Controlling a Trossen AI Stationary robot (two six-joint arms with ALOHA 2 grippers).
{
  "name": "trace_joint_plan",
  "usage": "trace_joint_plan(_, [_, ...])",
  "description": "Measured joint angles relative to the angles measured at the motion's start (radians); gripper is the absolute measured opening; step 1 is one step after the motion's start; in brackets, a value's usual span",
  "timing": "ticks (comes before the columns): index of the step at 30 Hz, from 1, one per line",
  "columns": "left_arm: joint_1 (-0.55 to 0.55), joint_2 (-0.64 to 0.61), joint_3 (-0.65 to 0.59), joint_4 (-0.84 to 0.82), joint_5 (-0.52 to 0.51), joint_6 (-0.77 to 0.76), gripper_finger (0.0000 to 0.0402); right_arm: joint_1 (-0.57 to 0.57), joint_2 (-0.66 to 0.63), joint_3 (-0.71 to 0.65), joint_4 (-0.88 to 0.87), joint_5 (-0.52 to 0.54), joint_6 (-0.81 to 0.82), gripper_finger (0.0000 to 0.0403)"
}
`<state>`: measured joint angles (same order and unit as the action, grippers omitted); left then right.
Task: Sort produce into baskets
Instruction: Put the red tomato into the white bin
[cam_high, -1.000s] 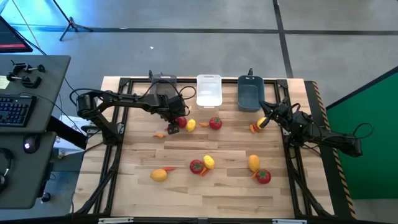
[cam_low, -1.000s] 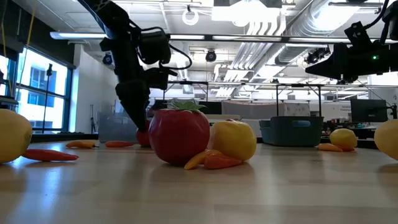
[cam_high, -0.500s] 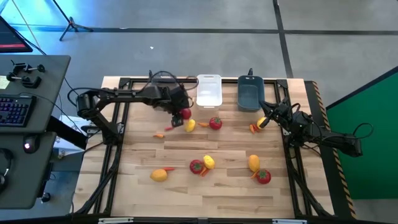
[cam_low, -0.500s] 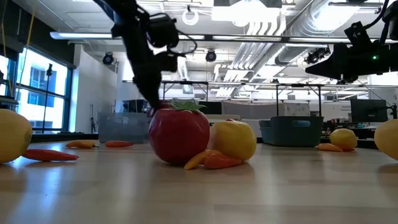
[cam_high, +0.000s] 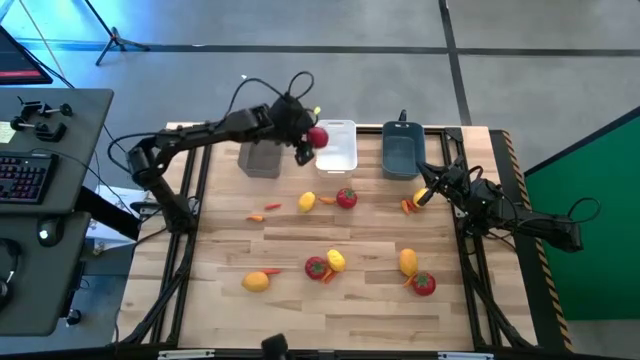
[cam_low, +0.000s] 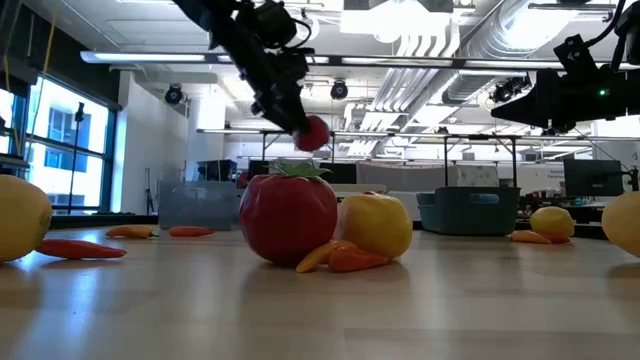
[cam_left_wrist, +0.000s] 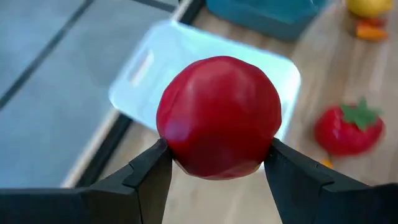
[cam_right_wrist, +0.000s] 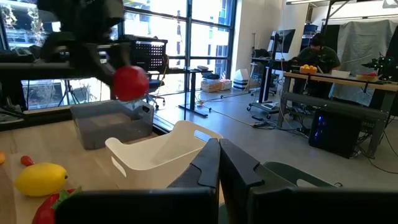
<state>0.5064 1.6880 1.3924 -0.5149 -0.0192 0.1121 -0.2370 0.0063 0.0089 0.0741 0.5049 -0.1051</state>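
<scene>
My left gripper (cam_high: 312, 142) is raised over the table's far side, shut on a round red tomato (cam_high: 319, 136), also seen as a tomato (cam_left_wrist: 217, 115) filling the left wrist view. It hangs over the left edge of the white basket (cam_high: 337, 146). A smoky grey basket (cam_high: 260, 158) stands to the left of the white one and a dark teal basket (cam_high: 402, 150) to its right. My right gripper (cam_high: 424, 194) rests shut at the table's right side, beside a lemon (cam_high: 419, 197). My left gripper pinches the tomato by two opposite sides (cam_left_wrist: 169, 146) between its two fingers (cam_left_wrist: 149, 174). The fingers slant downward, coming from the table's left. The tomato (cam_low: 313, 132) hangs clear of the table, high above the other produce.
Loose on the table lie a tomato (cam_high: 346, 198), a lemon (cam_high: 307, 201), carrot pieces (cam_high: 272, 207), a tomato and lemon pair (cam_high: 324, 265), a lemon (cam_high: 256, 281), a lemon (cam_high: 408, 261) and a tomato (cam_high: 424, 284). A person sits at a desk (cam_right_wrist: 317, 53) beyond the table.
My left gripper has risen from the table with the tomato and swung toward the far edge and to the right, up to the white basket. The tomato has been lifted clear of the table. The right arm has kept still.
</scene>
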Motion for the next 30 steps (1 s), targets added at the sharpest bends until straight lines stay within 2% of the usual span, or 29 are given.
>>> trace_joint_plan(4, [0.035, 0.099, 0.1, -0.004, 0.064, 0.035, 0.0211, 0.0, 0.0, 0.0, 0.0, 0.0, 0.0, 0.0])
trace_joint_plan(13, [0.084, 0.329, 0.32, -0.093, 0.069, 0.146, 0.0211, 0.0, 0.0, 0.0, 0.0, 0.0, 0.0, 0.0])
trace_joint_plan(21, [0.09, 0.42, 0.351, -0.122, 0.061, 0.261, 0.0211, 0.0, 0.0, 0.0, 0.0, 0.0, 0.0, 0.0])
trace_joint_plan(30, [0.094, 0.46, 0.352, -0.066, 0.056, 0.284, 0.0211, 0.0, 0.0, 0.0, 0.0, 0.0, 0.0, 0.0])
